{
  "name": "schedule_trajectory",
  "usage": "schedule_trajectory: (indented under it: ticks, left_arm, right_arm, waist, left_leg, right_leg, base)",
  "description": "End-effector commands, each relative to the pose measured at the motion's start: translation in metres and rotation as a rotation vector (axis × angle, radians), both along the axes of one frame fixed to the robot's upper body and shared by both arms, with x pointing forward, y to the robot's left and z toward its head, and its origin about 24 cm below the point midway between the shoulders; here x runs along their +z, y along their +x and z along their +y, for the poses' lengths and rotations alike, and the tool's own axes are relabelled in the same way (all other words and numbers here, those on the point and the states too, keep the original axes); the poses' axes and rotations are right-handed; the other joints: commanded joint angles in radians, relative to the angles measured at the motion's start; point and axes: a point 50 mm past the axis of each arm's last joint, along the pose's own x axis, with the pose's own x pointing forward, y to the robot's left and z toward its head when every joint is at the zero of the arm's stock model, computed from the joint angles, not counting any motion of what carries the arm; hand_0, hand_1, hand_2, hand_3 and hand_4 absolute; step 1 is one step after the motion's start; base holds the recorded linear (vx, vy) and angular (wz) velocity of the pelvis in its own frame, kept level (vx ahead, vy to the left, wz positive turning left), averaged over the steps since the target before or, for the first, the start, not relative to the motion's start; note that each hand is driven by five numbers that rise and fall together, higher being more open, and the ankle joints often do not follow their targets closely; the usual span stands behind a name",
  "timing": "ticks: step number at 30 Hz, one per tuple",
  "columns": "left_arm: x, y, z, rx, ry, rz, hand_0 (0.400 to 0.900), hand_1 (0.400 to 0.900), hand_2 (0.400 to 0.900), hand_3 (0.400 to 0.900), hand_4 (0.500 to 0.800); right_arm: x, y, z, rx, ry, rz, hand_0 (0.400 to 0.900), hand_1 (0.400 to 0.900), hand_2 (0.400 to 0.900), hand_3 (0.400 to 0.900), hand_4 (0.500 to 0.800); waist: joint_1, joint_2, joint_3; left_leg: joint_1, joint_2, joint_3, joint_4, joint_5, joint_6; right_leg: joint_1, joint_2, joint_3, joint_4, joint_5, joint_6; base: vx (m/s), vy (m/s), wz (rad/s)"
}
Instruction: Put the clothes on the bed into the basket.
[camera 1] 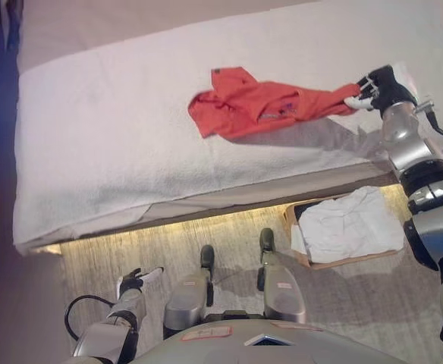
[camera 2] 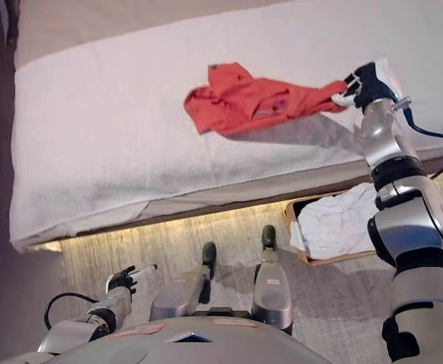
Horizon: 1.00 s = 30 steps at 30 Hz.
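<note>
Fingers (camera 1: 356, 99) of the right hand (camera 1: 377, 87) curled and pinched on the right-hand end of the red shirt (camera 1: 259, 102), at the right side of the bed (camera 1: 108, 129). Shirt stretched out from that pinch, long axis running leftward across the white bedspread (camera 2: 92, 121), bulk bunched near the middle of the bed and the gripped end pulled thin, seemingly lifted a little above its shadow. Left hand (camera 1: 134, 282) hung low by the floor, well apart from the bed, fingers relaxed and straight with one white tip extended, holding nothing; right hand clearly the nearer and the only one engaged. Basket (camera 1: 297, 212) stood on the floor just beside the bed's near edge, below and toward the robot from the gripping hand, already carrying a white garment (camera 1: 350, 224). Judged from this: shirt had to travel back off the bed edge and down, with the trailing left part likely to drag over the bedspread and possibly catch on the edge or hang outside the basket rim. Bed low, covered in a towel-like white cloth over a beige mattress; pale wood-grain floor (camera 1: 206, 227) lit by a warm strip under the frame.
</note>
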Motion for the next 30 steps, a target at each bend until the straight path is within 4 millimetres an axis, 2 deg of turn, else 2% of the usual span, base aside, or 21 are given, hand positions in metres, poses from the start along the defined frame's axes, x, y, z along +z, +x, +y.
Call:
schedule_trajectory:
  ticks: [1,9,11,18,22,26,30]
  left_arm:
    - [0.0,-0.022,0.019,-0.045,0.074,0.095,0.9,0.9,0.9,0.9,0.8]
    - [0.0,-0.02,0.016,-0.075,0.065,0.103,0.9,0.9,0.9,0.9,0.8]
    - [0.0,-0.017,0.015,-0.085,0.064,0.1,0.9,0.9,0.9,0.9,0.8]
    - [0.0,-0.013,0.012,-0.115,0.06,0.103,0.9,0.9,0.9,0.9,0.8]
    - [0.001,-0.01,0.014,-0.136,0.065,0.105,0.9,0.9,0.9,0.9,0.8]
    - [0.001,-0.009,0.015,-0.148,0.072,0.112,0.9,0.9,0.9,0.9,0.8]
    - [0.002,-0.005,0.015,-0.162,0.077,0.111,0.9,0.9,0.9,0.9,0.8]
  right_arm:
    - [0.046,-0.005,-0.033,-0.081,-0.102,-0.117,0.4,0.4,0.4,0.4,0.5]
    - [0.028,-0.025,-0.062,-0.18,-0.095,-0.05,0.4,0.4,0.4,0.4,0.5]
    - [0.023,-0.033,-0.075,-0.23,-0.086,-0.026,0.4,0.4,0.4,0.4,0.5]
    - [0.019,-0.052,-0.1,-0.328,-0.087,0.012,0.4,0.4,0.4,0.4,0.5]
    - [0.019,-0.07,-0.121,-0.406,-0.101,0.045,0.4,0.4,0.4,0.4,0.5]
    - [0.016,-0.081,-0.131,-0.443,-0.107,0.067,0.4,0.4,0.4,0.4,0.5]
    - [0.015,-0.083,-0.133,-0.45,-0.106,0.074,0.4,0.4,0.4,0.4,0.5]
  waist:
    - [-0.016,-0.008,-0.029]
    - [-0.05,0.007,-0.035]
    - [-0.06,0.013,-0.037]
    - [-0.075,0.014,-0.038]
    - [-0.085,0.016,-0.044]
    - [-0.093,0.015,-0.047]
    - [-0.101,0.011,-0.05]
  left_leg:
    - [-0.009,0.021,0.018,0.002,-0.03,-0.013]
    - [0.01,0.022,0.043,0.004,-0.039,-0.015]
    - [0.015,0.02,0.052,0.006,-0.043,-0.015]
    - [0.026,0.024,0.059,0.007,-0.046,-0.017]
    - [0.027,0.028,0.06,0.007,-0.045,-0.021]
    - [0.033,0.034,0.063,0.009,-0.048,-0.024]
    - [0.042,0.039,0.07,0.01,-0.052,-0.025]
  right_leg:
    - [-0.02,-0.059,0.039,0.093,-0.057,0.091]
    - [-0.015,-0.058,0.062,0.096,-0.058,0.095]
    - [-0.014,-0.058,0.066,0.098,-0.059,0.096]
    - [-0.009,-0.058,0.074,0.104,-0.062,0.096]
    - [-0.009,-0.054,0.078,0.104,-0.065,0.094]
    - [-0.002,-0.049,0.079,0.106,-0.07,0.091]
    - [0.0,-0.042,0.085,0.108,-0.073,0.09]
  base:
    - [0.0,0.025,-0.21]
    - [0.0,0.005,-0.11]
    - [0.0,0.002,-0.08]
    - [0.0,-0.008,-0.04]
    - [0.0,0.0,0.0]
    - [0.01,-0.03,-0.04]
    - [0.01,-0.014,-0.07]
